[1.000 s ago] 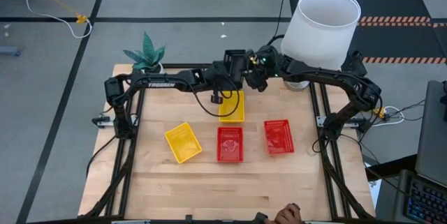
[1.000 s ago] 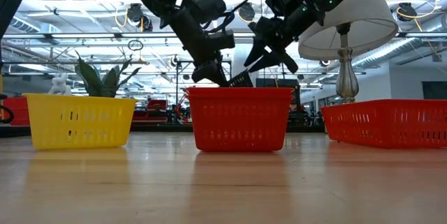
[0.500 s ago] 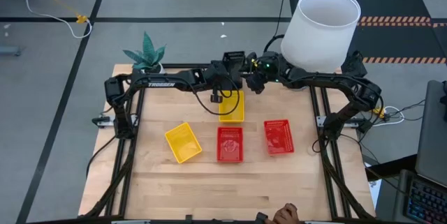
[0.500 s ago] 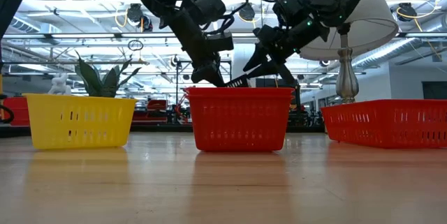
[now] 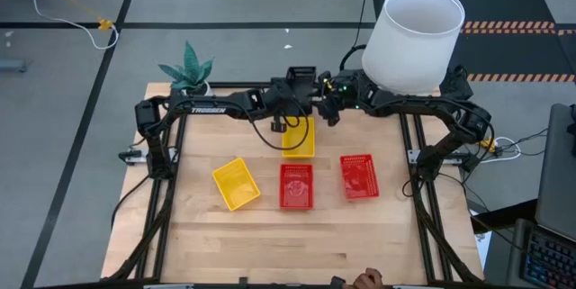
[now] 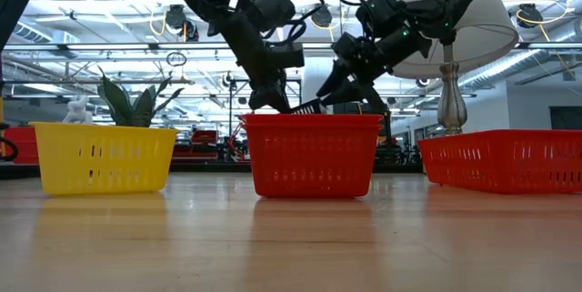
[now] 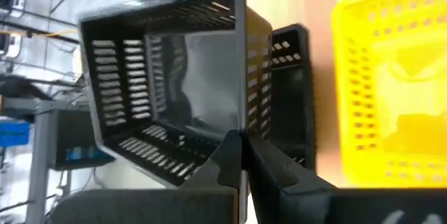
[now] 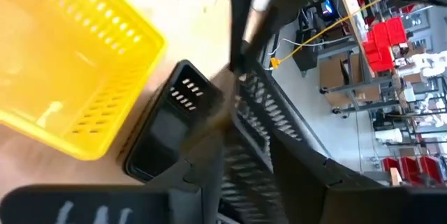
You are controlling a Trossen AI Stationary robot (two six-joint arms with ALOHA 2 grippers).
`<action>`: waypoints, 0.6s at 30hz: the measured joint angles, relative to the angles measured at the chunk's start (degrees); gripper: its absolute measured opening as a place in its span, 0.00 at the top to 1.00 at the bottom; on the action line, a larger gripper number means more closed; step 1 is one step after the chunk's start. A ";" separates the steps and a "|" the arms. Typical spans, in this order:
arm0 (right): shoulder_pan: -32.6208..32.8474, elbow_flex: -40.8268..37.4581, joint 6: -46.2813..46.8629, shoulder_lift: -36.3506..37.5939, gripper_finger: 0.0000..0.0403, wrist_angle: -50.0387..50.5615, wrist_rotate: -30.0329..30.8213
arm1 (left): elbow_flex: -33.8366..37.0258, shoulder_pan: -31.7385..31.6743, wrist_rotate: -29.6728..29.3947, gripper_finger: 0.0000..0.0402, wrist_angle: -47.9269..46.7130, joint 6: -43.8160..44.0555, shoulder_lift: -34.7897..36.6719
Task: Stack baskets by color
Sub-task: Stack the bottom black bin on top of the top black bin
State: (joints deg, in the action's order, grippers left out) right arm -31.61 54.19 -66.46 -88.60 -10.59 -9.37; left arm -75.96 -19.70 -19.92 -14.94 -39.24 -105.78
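Note:
My left gripper (image 7: 241,155) is shut on a black basket (image 7: 167,91) that is tipped on its side at the table's far middle. A second black basket (image 7: 290,98) lies on the table just beyond it, next to a yellow basket (image 5: 299,138). My right gripper (image 8: 248,172) is open, and its two fingers stand on either side of the held basket's mesh wall (image 8: 255,123); I cannot tell whether they touch it. Nearer the front stand another yellow basket (image 5: 236,184) and two red baskets (image 5: 296,185) (image 5: 359,176). My left gripper pinches the rim of one side wall (image 7: 242,116) of the black basket, one finger inside and one outside. The fingers slant down from the table's left side. The basket is tipped, its open side turned toward the gripper, above the second black basket; the red basket hides its lower edge in the low view.
A white lampshade (image 5: 414,37) on its stand rises at the far right corner, close over my right arm. A small potted plant (image 5: 187,71) stands at the far left corner. A person's hand (image 5: 367,279) shows at the near edge.
My right gripper has sunk and rolled, coming down toward the black basket in my left gripper until its fingers stand on either side of the wall. The basket and my left gripper have kept their place.

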 joint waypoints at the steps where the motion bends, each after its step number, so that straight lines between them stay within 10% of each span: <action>1: 0.02 0.00 0.38 0.00 0.70 -0.09 -0.05 | 0.00 -0.02 -0.45 0.97 -0.01 0.00 0.00; 18: 4.76 -0.04 8.15 6.86 0.37 8.05 6.87 | -0.12 0.69 -3.88 0.97 0.12 0.82 0.50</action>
State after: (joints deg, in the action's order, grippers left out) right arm -26.85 54.15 -58.31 -81.74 -2.54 -2.49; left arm -76.09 -19.02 -23.80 -14.82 -38.42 -105.27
